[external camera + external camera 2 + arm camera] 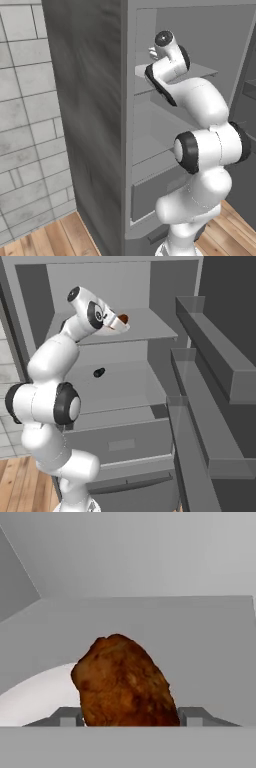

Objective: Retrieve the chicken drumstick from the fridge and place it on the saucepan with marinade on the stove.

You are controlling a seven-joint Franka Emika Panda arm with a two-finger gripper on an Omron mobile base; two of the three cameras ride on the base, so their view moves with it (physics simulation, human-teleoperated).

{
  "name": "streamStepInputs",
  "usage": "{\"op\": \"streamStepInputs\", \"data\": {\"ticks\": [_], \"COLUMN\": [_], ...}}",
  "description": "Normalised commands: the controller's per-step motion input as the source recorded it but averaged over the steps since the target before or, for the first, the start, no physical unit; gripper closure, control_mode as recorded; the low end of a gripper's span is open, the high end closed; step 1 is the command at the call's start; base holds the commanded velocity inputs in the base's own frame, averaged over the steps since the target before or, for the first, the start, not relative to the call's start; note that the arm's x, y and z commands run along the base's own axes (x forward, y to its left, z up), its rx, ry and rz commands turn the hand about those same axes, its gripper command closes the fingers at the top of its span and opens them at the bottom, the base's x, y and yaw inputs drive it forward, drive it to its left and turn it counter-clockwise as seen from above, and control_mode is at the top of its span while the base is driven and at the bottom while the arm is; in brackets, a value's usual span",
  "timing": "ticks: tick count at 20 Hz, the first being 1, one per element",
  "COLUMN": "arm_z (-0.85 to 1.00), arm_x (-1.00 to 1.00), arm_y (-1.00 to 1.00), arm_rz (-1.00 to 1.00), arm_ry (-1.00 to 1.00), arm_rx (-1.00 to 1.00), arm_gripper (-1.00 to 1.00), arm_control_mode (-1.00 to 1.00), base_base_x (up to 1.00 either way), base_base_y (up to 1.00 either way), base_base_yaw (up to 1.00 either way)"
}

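I've got the brown, glossy chicken drumstick on the fridge's upper shelf, fridge door wide open.

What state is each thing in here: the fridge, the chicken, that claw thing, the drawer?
fridge: door open, shelves exposed.
chicken drumstick: on the upper shelf, between the end effector's fingers, partly over a white plate.
end effector: jaws apart either side of the drumstick; a firm grip cannot be told.
lower drawer: closed.

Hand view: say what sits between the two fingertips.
The chicken drumstick sits between the gripper fingertips, over a white plate.
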Motion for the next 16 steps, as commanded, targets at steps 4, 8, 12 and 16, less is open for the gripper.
{"op": "streamStepInputs", "data": {"ticks": [4, 8, 12, 16], "arm_z": [0.25, 0.24, 0.11, 0.0], "arm_x": [-0.97, -1.0, -1.0, -1.0], "arm_y": [-0.18, 0.0, 0.0, 0.04], "arm_rz": [0.08, 0.11, 0.12, 0.1], "arm_ry": [-0.01, 0.03, 0.03, 0.04], "arm_rx": [0.0, 0.0, 0.0, 0.0], "arm_gripper": [1.0, 1.0, 1.0, 1.0], "arm_control_mode": [-1.0, -1.0, -1.0, -1.0], "base_base_x": [0.0, 0.0, 0.0, 0.0], "base_base_y": [0.0, 0.0, 0.0, 0.0], "base_base_yaw": [0.0, 0.0, 0.0, 0.0]}}
